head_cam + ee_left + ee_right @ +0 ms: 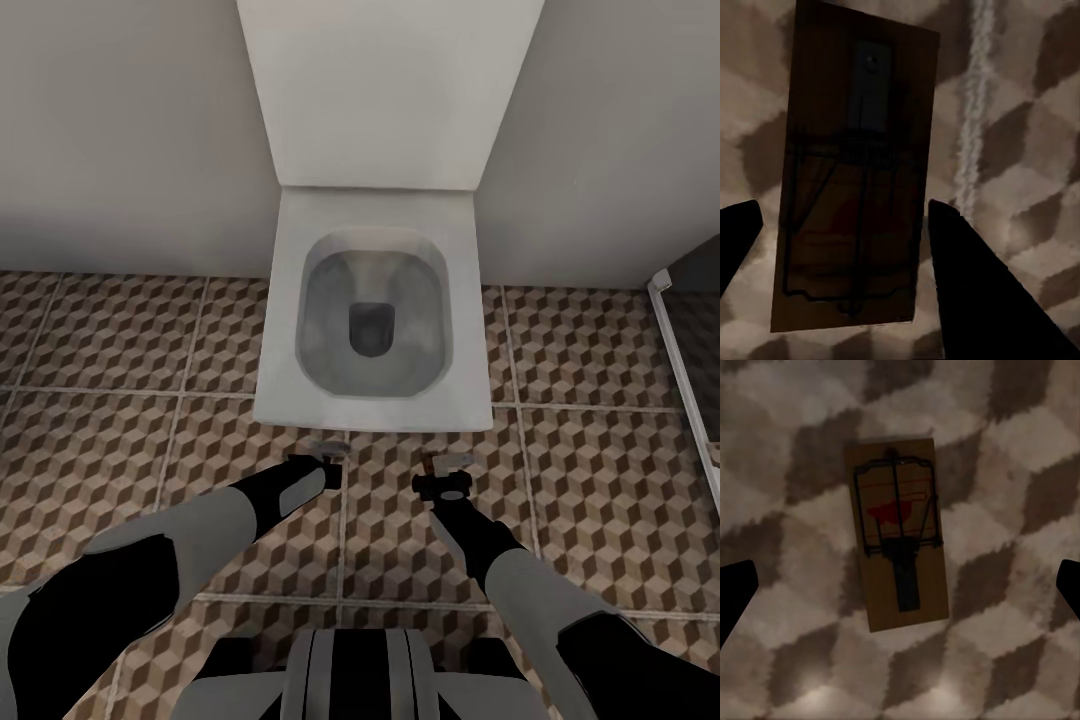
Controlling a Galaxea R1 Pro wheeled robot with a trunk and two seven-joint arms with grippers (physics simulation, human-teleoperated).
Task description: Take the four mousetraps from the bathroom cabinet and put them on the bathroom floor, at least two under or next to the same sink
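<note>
— Where are the arms?

— Both reach down in front of the toilet [375,320], over the floor [120,340] with its cube-pattern tiles. The left gripper [318,455] hangs near the bowl's front left corner, the right gripper [447,470] near its front right.

— Is the left one holding anything?

— From its wrist camera, a mousetrap [855,172] sits between the two dark fingers [982,292], which stand apart on either side of it. I cannot tell whether they touch it, or whether the trap lies on the tiles or hangs just above them. A pale grout line [973,112] runs beside it.

— And the right?

— Spread wide. Its fingertips [735,592] show only at the far edges of the wrist view, well apart from the second trap [900,536]. That trap lies flat on the tiles, wire bar and a red mark facing up, gripped by nothing.

— Anything else around?

— A plain pale wall [120,120] behind the toilet, its lid [385,90] upright, and a white-edged shower frame [685,370] at the right.
</note>
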